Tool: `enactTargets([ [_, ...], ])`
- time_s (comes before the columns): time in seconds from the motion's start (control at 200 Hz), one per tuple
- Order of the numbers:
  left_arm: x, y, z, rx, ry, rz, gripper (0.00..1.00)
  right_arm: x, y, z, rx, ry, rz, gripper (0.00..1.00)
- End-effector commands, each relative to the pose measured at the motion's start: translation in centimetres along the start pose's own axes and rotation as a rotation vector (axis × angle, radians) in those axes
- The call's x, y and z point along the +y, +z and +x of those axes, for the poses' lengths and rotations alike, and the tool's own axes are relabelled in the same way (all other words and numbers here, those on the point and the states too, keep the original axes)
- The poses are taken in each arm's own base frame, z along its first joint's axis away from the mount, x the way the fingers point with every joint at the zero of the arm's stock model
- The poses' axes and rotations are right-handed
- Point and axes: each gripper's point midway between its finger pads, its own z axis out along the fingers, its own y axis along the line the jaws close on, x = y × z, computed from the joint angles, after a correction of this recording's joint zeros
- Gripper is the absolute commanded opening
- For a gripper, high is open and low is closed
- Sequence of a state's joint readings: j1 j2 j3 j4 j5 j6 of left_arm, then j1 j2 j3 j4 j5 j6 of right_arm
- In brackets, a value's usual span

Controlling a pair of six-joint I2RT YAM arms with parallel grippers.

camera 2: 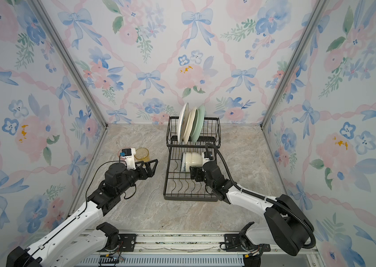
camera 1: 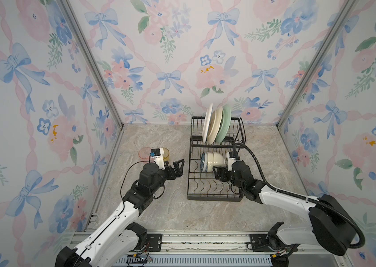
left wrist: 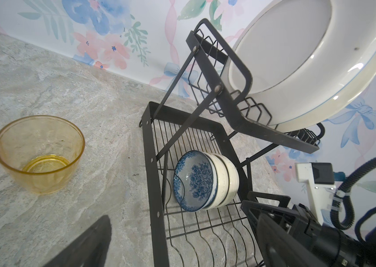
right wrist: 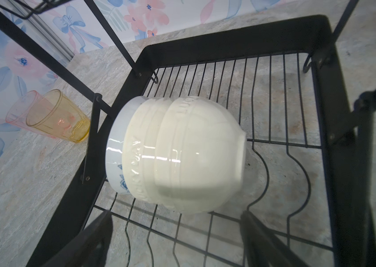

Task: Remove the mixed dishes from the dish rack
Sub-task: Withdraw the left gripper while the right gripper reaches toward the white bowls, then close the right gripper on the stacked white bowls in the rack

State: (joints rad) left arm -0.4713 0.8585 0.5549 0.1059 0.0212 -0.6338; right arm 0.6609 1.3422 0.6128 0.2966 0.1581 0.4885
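The black wire dish rack stands at the middle right of the table. Its raised tier holds a white plate, a cream plate and a pale green plate on edge. On the lower tray, cream bowls lie on their side, nested over a blue-and-white bowl. My right gripper is open over the tray, its fingertips just short of the outer cream bowl's base, with nothing between them. My left gripper hangs open and empty left of the rack. A yellow tumbler and a pink tumbler stand on the table.
The tumblers are near the left wall, behind my left wrist camera. My right arm's black cable arcs over the rack's right side. Curved wire dividers rise from the tray floor beside the bowls. Floral walls close the table on three sides.
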Motion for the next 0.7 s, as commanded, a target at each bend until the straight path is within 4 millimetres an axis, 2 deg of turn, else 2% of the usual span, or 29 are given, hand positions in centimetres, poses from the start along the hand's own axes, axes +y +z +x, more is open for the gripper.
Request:
enactTargets([
  [0.0, -0.2, -0.2, -0.3, -0.016, -0.014, 0.02, 0.98, 0.5, 0.5, -1.5, -0.028, -0.003, -0.027, 0.87],
  [0.41, -0.1, 0.3, 0.2, 0.006, -0.021, 0.027, 0.98, -1.1, 1.8, -1.3, -0.015, -0.001, 0.011, 0.87],
  [0.695, 0.0, 0.4, 0.4, 0.008, -0.022, 0.026, 0.98, -1.4, 2.5, -1.1, 0.009, -0.046, 0.027, 0.87],
])
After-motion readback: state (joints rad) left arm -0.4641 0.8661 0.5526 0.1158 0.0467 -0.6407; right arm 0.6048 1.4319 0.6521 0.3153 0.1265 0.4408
